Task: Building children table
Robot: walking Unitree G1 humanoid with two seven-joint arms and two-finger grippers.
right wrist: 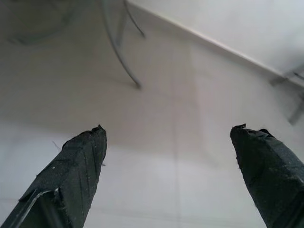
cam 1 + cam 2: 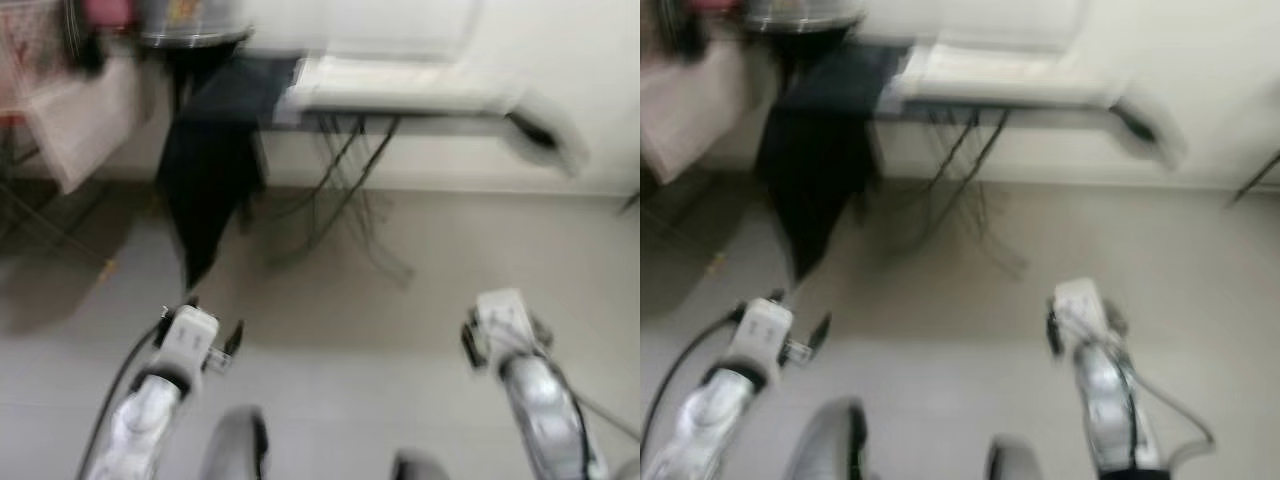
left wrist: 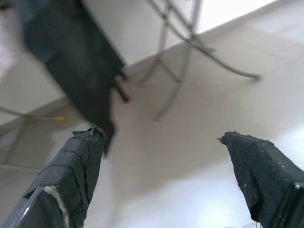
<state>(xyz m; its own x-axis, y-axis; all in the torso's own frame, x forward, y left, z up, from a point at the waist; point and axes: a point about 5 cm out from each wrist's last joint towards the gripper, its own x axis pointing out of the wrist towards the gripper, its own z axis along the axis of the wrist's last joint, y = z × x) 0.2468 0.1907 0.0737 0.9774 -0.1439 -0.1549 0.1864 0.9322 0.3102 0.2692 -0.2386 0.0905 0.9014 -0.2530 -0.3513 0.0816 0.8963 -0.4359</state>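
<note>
I am on the move, I judge, because both head views are blurred; I can make out no part of the children table for sure, so I cannot say where it lies, and the step in hand seems to be the search for the pieces or the approach to them, not yet the building.

My left gripper (image 3: 161,142) is released, its two black fingers (image 3: 76,166) standing wide apart with nothing between them; my right gripper (image 1: 168,137) is the same, spread wide and empty above the pale floor (image 2: 340,340); both arms are held forward at the bottom of the head views, left at lower left, right at lower right.

At the top centre of the head view stands a folding table (image 2: 400,90) against the wall, with thin metal legs (image 2: 345,190) crossing under it; a dark cloth (image 2: 210,170) hangs down at its left end; at the upper left there is a pinkish panel (image 2: 85,120), too blurred for me to name.

The next move calls, I think, for making sure where the pieces lie; the folding table's legs and the hanging cloth are what I should keep away from while walking.
</note>
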